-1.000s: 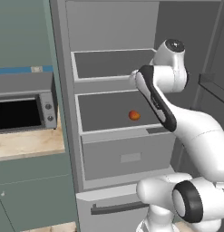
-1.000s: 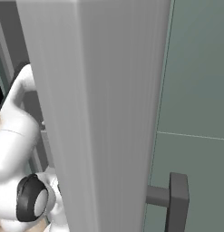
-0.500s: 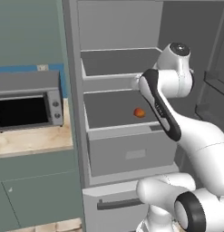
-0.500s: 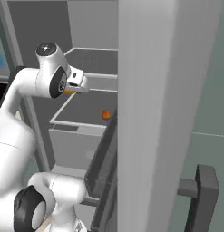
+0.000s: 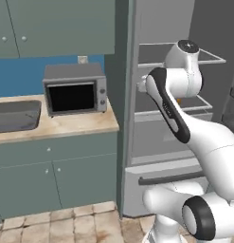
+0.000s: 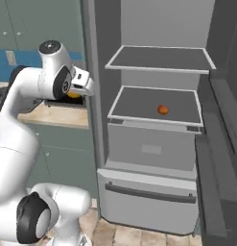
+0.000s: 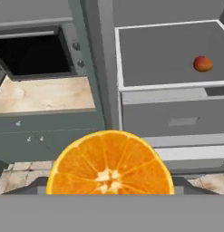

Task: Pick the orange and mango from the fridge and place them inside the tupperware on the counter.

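while the arm swings away from the open fridge [image 6: 153, 144], let's sweep the scene left to right: far left in the left base view sits the tupperware [image 5: 14, 115], that dark sink-like tub on the counter [image 5: 66, 124], then one microwave [image 5: 75, 89] beside it, then the fridge with the gripper [image 6: 74, 93] out in front of it. the claw looks pinched on the orange [image 7: 110, 164], which fills the bottom of the hand view right at the fingers, and a sliver of orange peeks under the hand in the right base view, though the fingertips themselves are hidden, so that grip is my read, not a certainty. risks from here, as i judge them: the tub is well off to the left, past the microwave, so a wide swing could clip the microwave or the fridge's side wall; a smooth round fruit could roll out of a narrow pinch if the hand tilts; and a release short of the tub would send it rolling along the counter. count time: one orange in the claw, one mango [image 6: 162, 109] alone on the middle fridge shelf, one tub, one microwave, two shelves visible above two drawer fronts.
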Tool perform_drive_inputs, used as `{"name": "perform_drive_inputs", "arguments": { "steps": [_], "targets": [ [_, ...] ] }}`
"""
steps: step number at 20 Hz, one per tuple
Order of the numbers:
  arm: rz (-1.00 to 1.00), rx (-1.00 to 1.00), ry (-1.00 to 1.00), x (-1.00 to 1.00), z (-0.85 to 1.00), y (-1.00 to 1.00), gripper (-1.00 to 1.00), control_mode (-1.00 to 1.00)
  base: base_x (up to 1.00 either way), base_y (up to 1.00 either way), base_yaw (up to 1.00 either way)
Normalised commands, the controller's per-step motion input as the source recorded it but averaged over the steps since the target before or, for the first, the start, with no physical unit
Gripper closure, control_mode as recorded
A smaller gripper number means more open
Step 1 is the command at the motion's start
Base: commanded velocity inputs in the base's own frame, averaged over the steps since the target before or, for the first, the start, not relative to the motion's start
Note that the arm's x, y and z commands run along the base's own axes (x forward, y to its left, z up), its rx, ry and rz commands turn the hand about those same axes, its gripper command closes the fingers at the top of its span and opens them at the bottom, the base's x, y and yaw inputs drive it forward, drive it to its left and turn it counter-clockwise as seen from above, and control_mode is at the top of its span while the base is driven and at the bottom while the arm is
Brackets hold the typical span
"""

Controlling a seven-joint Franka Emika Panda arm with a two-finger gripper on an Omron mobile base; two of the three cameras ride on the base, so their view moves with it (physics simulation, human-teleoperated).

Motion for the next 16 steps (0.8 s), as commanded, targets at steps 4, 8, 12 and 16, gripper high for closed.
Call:
{"name": "perform_drive_inputs", "arguments": {
  "steps": [4, 8, 12, 16],
  "targets": [
    [0.00, 0.00, 0.00, 0.00, 0.00, 0.00, 1.00, 1.00, -0.20, 1.00, 0.00],
    [0.00, 0.00, 0.00, 0.00, 0.00, 0.00, 1.00, 1.00, 0.11, 1.00, 0.00],
    [0.00, 0.00, 0.00, 0.00, 0.00, 0.00, 1.00, 1.00, 0.59, 1.00, 0.00],
    [0.00, 0.00, 0.00, 0.00, 0.00, 0.00, 1.00, 1.00, 0.83, 0.92, 0.00]
  ]
}}
